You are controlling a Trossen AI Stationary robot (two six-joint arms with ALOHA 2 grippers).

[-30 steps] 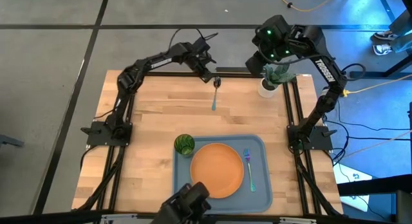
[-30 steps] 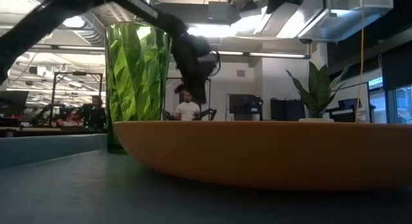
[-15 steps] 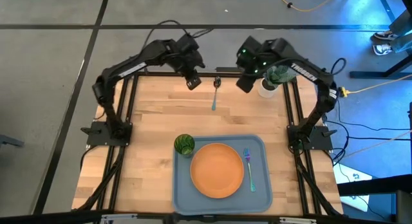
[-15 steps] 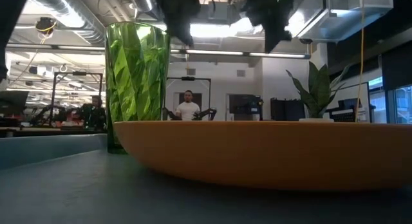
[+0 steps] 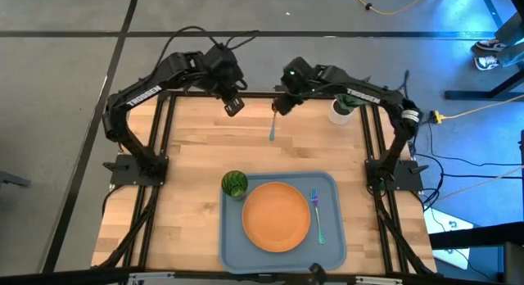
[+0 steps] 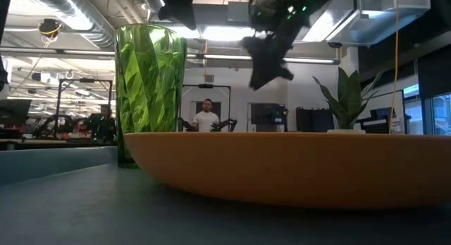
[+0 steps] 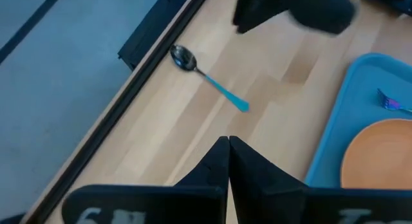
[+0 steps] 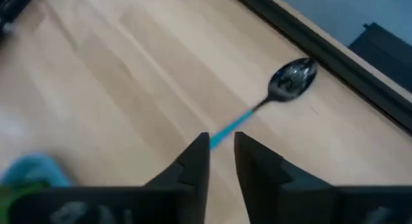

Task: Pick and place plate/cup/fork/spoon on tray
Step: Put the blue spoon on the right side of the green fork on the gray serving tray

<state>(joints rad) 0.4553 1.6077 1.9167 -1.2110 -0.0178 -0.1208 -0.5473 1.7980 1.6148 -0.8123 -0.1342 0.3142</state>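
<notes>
Spoon on the far side of the table, with both arms close by.

A plant [image 5: 344,105] in a white pot stands at the far right corner, just beside the right arm. The tray [image 5: 231,236] sits at the near edge with the plate [image 5: 276,216], cup [image 5: 234,183] and fork [image 5: 316,213] on it. The spoon [image 5: 273,121] lies alone on the bare wood. The right gripper [image 5: 279,105] hangs right over the spoon's dark head, its jaws a narrow gap apart and holding nothing. The left gripper [image 5: 233,106] hangs near, off to the left, jaws pressed together and empty.
</notes>
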